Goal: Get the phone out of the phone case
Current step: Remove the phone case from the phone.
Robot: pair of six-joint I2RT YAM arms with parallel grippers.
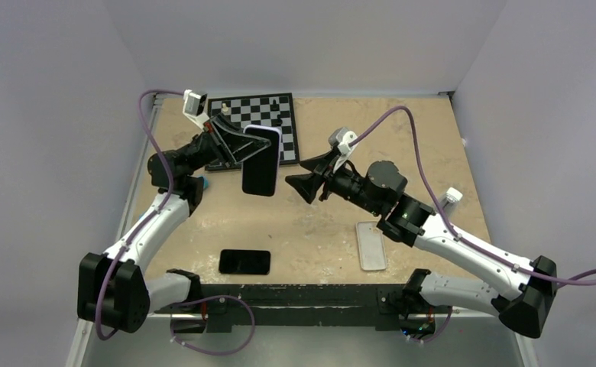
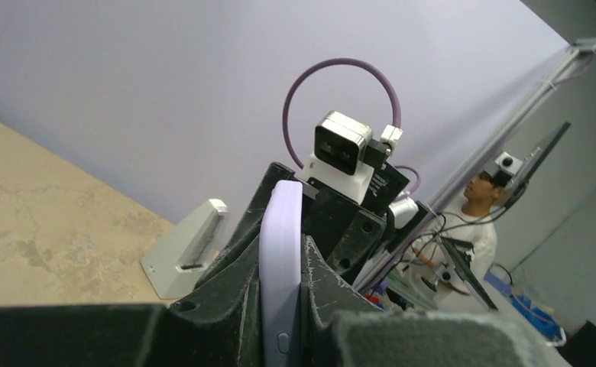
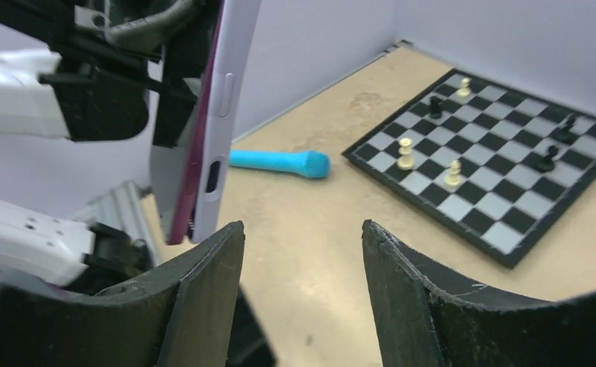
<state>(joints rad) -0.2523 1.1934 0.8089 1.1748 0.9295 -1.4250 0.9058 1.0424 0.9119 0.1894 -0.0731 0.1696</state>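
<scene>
Over the table [image 1: 318, 222], the left jaws were clamped on the lavender-cased phone [image 1: 260, 164], holding it aloft and steeply tilted, its lower end just left of the right jaws, which stood apart, empty, facing it.

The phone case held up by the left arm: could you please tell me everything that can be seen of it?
The phone case is pale lavender, matte and soft-looking, with a moulded side button and an oval cut-out on its edge. The dark-screened phone sits in it, though a reddish seam shows along one edge. The left hand clamps its upper part and holds it clear of the table, hanging lengthwise. The open right hand is close by, not touching it.
</scene>
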